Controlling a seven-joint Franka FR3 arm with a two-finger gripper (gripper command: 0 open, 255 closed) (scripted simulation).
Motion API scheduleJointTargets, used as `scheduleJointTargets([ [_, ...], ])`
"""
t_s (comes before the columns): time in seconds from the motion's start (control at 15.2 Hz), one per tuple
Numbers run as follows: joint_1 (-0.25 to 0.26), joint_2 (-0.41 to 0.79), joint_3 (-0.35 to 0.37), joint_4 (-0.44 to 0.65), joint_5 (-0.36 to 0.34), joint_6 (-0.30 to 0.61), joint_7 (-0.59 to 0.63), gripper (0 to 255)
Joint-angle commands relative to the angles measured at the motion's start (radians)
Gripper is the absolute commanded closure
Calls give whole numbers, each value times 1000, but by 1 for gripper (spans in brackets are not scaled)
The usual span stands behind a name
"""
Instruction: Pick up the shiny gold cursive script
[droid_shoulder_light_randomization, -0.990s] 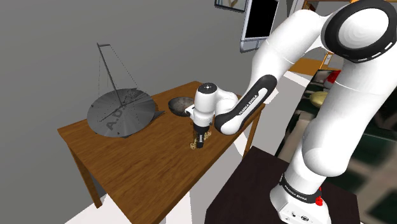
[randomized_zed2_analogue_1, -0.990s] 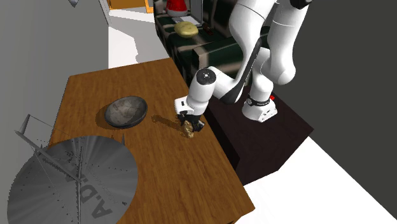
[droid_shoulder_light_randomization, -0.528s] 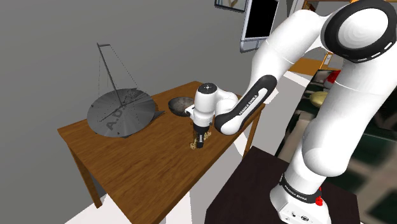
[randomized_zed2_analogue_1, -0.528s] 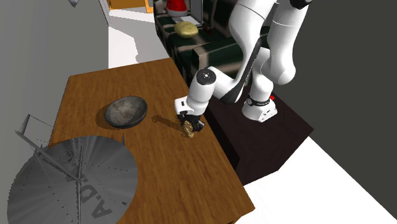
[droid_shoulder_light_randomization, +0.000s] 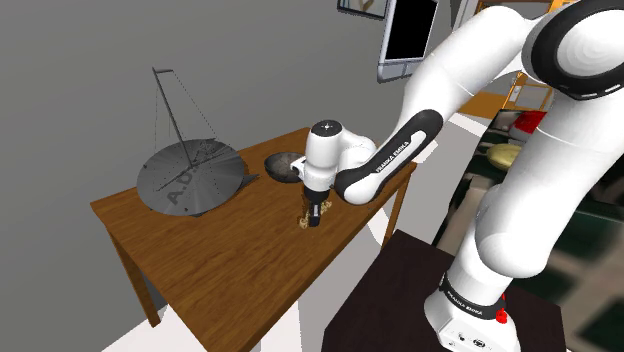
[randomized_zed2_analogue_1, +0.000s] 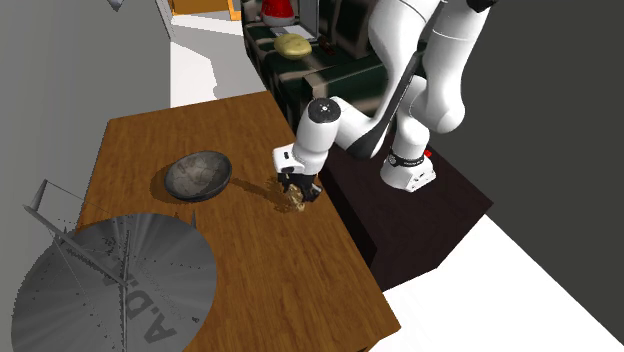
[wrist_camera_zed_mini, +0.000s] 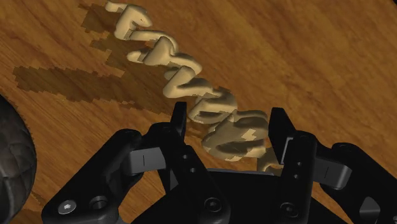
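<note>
**Script clamped, lift begun**

Hand (wrist_camera_zed_mini: 229, 124): pinching the near end of the gold script (wrist_camera_zed_mini: 184, 86). Both fingers (wrist_camera_zed_mini: 179, 124) press on the last letters, and the rest of the word sticks out ahead of the hand, unsupported.

The script's shadow on the counter (wrist_camera_zed_mini: 305, 57) lies offset from the letters. I read the script as off the wood, hanging just above it near the counter's stand-side edge.

Change over the last second: in the shoulder view the hand sits slightly higher and the wrist has tipped. In the second exterior view the hand has shifted a little toward the bowl (randomized_zed2_analogue_1: 198, 175). The script came along with it.

Meaning: grasp made, lift started, little height gained.

Risk (judgement): the hold is at one end, so the long free part could pivot or slip. A slow, straight rise seems best. The bowl is near and the grey disc (droid_shoulder_light_randomization: 188, 175) well apart; neither blocks the way up.
</note>
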Motion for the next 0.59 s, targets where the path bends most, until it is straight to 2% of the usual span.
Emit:
scheduleJointTargets([
  [0.0, 6, -30, -2, -1, 28, -26, -27, 255],
  [0.53, 31, -129, -11, 24, 110, -142, -105, 255],
])
